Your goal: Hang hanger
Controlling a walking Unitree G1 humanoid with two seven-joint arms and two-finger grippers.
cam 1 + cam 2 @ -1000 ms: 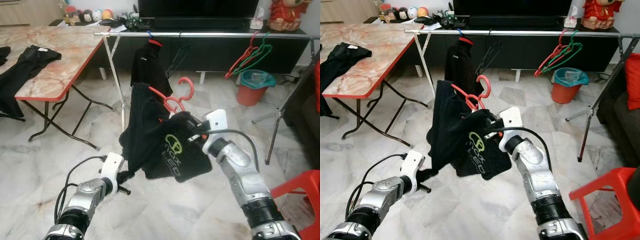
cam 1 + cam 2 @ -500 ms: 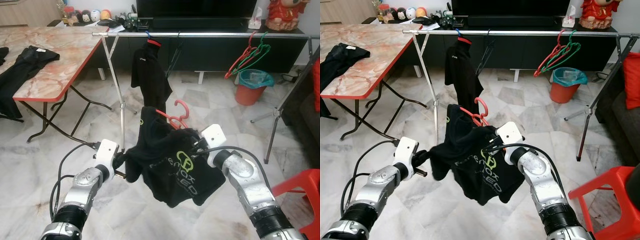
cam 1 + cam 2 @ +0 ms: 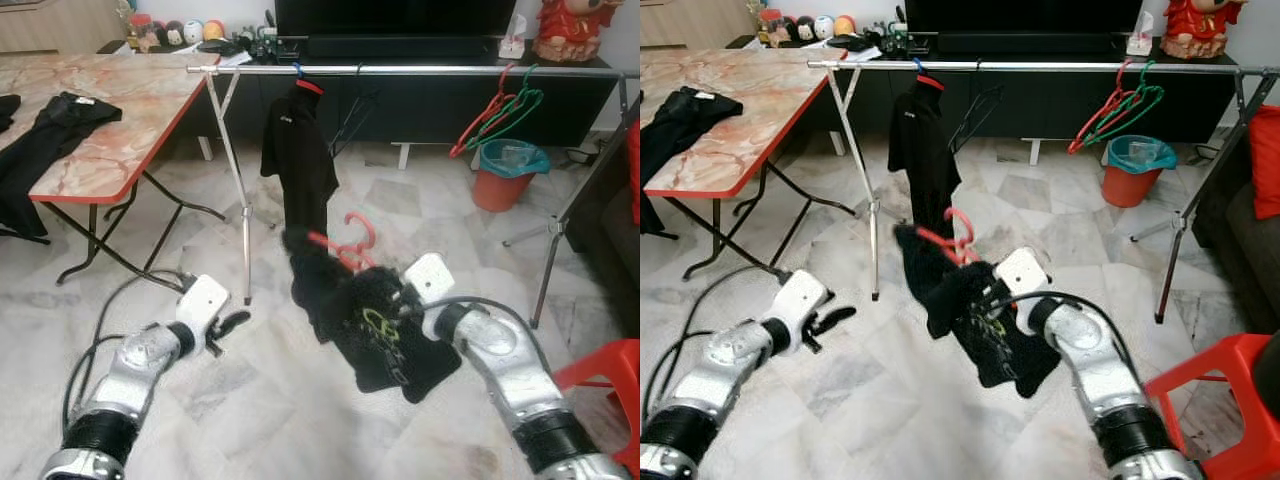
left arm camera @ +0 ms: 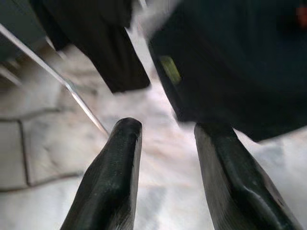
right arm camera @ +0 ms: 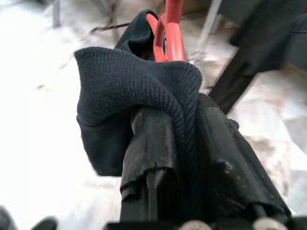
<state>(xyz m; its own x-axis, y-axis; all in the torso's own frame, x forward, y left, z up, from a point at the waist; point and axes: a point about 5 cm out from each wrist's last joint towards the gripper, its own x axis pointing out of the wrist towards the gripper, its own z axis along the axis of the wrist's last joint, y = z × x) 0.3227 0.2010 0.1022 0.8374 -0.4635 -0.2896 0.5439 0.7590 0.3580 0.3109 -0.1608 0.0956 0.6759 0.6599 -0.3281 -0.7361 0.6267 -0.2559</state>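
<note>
A black shirt (image 3: 385, 345) with a green logo hangs on a red hanger (image 3: 352, 238), low over the floor in front of me. My right gripper (image 3: 393, 297) is shut on the shirt's collar, just below the hanger's hook (image 5: 169, 28); the knit cloth (image 5: 144, 81) wraps over its fingers. My left gripper (image 3: 233, 323) sits lower left of the shirt, open and apart from it, its fingers (image 4: 115, 177) spread over bare floor. The steel clothes rail (image 3: 420, 70) runs across the back, above and beyond the shirt.
On the rail hang a black garment (image 3: 300, 150) and red and green empty hangers (image 3: 500, 110). A marble table (image 3: 110, 150) with dark clothes stands at left, an orange bin (image 3: 505, 180) behind the rail, and a red chair (image 3: 610, 370) at right.
My left gripper has let go of the shirt and drawn back to the left. The shirt, stretched between both grippers before, now droops from the right gripper alone.
</note>
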